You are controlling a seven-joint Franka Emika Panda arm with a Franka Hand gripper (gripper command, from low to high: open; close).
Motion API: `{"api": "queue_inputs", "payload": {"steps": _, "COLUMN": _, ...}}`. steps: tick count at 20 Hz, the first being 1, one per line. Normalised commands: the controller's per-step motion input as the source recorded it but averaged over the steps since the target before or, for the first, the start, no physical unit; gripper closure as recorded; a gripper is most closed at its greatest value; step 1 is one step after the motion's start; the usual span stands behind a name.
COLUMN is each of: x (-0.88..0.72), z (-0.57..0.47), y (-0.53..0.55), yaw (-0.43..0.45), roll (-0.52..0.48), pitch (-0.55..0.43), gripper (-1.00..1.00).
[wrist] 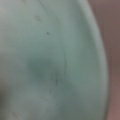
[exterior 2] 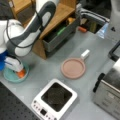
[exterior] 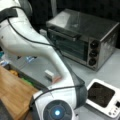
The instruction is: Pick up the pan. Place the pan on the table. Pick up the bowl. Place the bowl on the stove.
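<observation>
Now | tool [exterior 2: 18, 71] down in bowl [exterior 2: 10, 76], jaw state unclear | pan [exterior 2: 73, 68] on table [exterior 2: 50, 67]

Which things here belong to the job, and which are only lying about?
Job: pan on table; bowl under gripper; bare stove.
Lying about: toaster oven; wooden block.

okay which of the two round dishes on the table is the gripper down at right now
The teal bowl at a front view's left: the gripper is down at it. The pink pan sits apart on the table, beside the bare stove.
</observation>
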Motion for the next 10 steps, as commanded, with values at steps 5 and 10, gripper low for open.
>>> {"api": "queue_inputs", "payload": {"steps": 5, "x": -0.18, "z": -0.17, "y": 0.02, "yaw": -0.063, "roll": 0.195, "pitch": -0.266, "gripper": 1.0}}
{"api": "queue_inputs", "payload": {"steps": 10, "x": -0.16, "z": -0.15, "y": 0.05, "yaw": -0.071, "roll": 0.188, "pitch": -0.278, "gripper": 1.0}}
